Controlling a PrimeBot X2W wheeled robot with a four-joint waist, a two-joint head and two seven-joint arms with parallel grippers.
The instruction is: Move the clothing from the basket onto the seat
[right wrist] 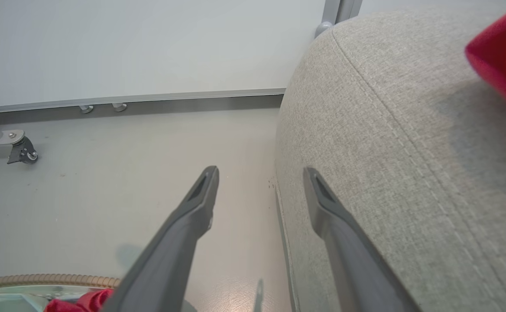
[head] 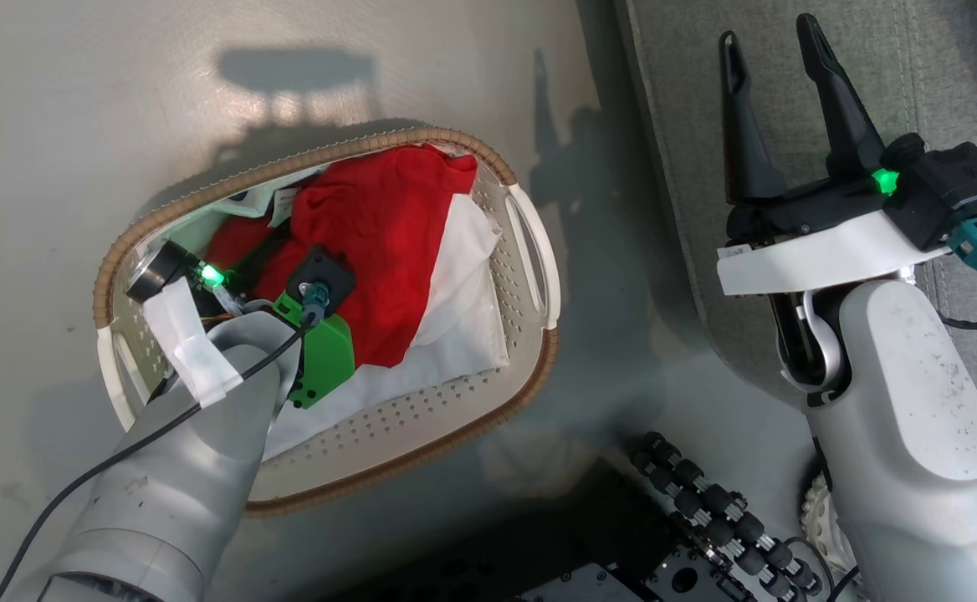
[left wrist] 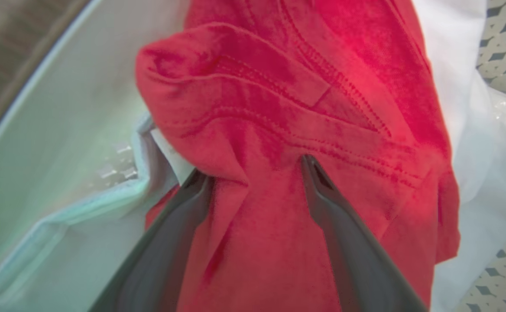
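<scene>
Pale grey floor (head: 53, 100), glossy, with shadows on it; a plain light wall (right wrist: 149, 43) behind. The basket (head: 422, 418) stands on the floor, white perforated sides, brown woven rim. Inside the basket: the clothing (head: 388, 234), a bunched red garment, lying on a white sheet (head: 463, 276) that lines the basket's bottom and its right side. Left gripper (left wrist: 253, 167): reached down into the basket's left half, fingers apart, both tips pressed into the red fabric near a stitched seam, with a ridge of cloth standing between them; not clamped on it. In the head view a black finger of the gripper shows against the red cloth, beyond its own wrist and green mount. The seat (head: 915, 67), grey upholstery with stitched seams, stands to the right of the basket, a strip of floor between them. Right gripper (head: 769, 32): well apart from the basket on its right, held at the seat's near edge, fingers spread, nothing between them. Right wrist view: a red garment corner (right wrist: 504, 56) lies on top of the seat, on the side away from the basket.
</scene>
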